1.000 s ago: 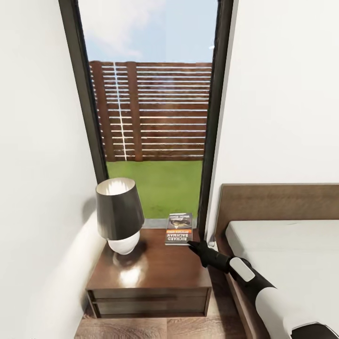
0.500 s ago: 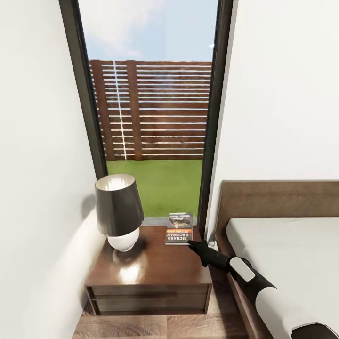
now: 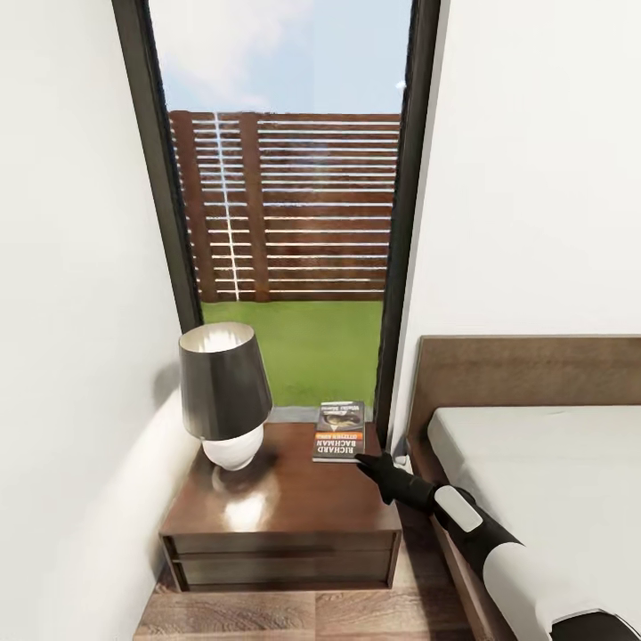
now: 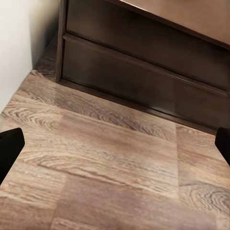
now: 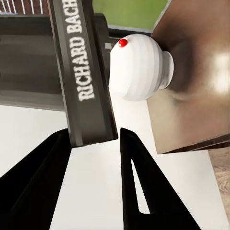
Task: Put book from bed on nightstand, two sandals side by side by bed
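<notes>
The book is held in the air above the back right corner of the nightstand, its white lettering "RICHARD BACHMAN" facing me. My right gripper reaches in from the bed side to the book's near right corner. In the right wrist view its fingers press both sides of the book. My left gripper hangs open above the wood floor in front of the nightstand's drawer front. The bed stands to the right. The sandals are out of view.
A lamp with a dark shade and a white base takes the nightstand's back left. Behind it is a tall dark-framed window. A white wall stands close on the left. The headboard rises to the right.
The whole picture has shifted a little, so the camera has moved. The book and my right gripper have moved with it, shifting a little over the nightstand.
</notes>
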